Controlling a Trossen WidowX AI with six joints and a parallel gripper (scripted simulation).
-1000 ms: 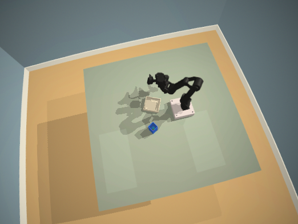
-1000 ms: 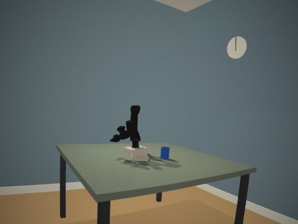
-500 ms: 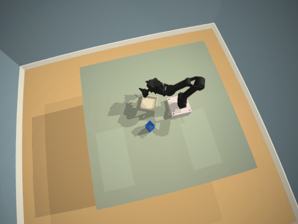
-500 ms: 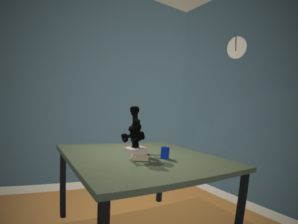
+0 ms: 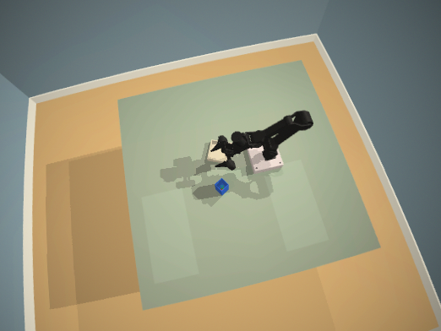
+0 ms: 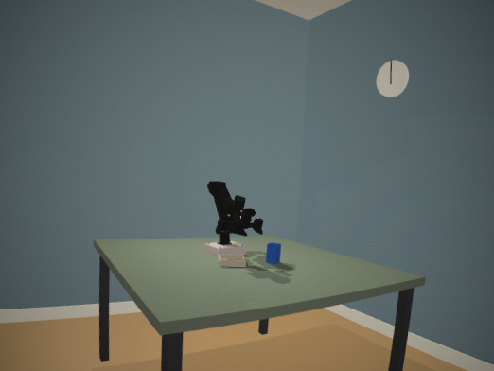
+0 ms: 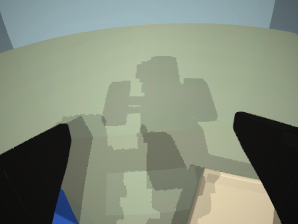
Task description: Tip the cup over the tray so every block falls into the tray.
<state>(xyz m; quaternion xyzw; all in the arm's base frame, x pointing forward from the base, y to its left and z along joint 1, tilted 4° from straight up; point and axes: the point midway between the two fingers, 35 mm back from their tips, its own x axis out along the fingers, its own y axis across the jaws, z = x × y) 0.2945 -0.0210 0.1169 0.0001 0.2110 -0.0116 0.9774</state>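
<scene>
Top view had the blue cup [image 5: 219, 187] [image 6: 273, 254] [image 7: 62, 215] upright on the green table [image 5: 232, 257] [image 6: 284, 293] [image 7: 230, 50], small coloured bits inside, too tiny to count. Cup was near the cream tray [image 5: 216, 157] [image 6: 232, 261] [image 7: 235, 200], not touching it. My gripper [image 5: 215, 157] [image 6: 253, 233] [image 7: 154, 127] was above the table, fingers spread wide, nothing between them. Wrist view: cup low left, partly hidden by one finger; tray low right, partly behind the other. My arm [image 5: 279, 128] [image 6: 221, 196] rose from a pale pink base [image 5: 268, 167] [image 6: 213, 248] near the tray. Round clock [image 6: 397, 79] on the wall.
</scene>
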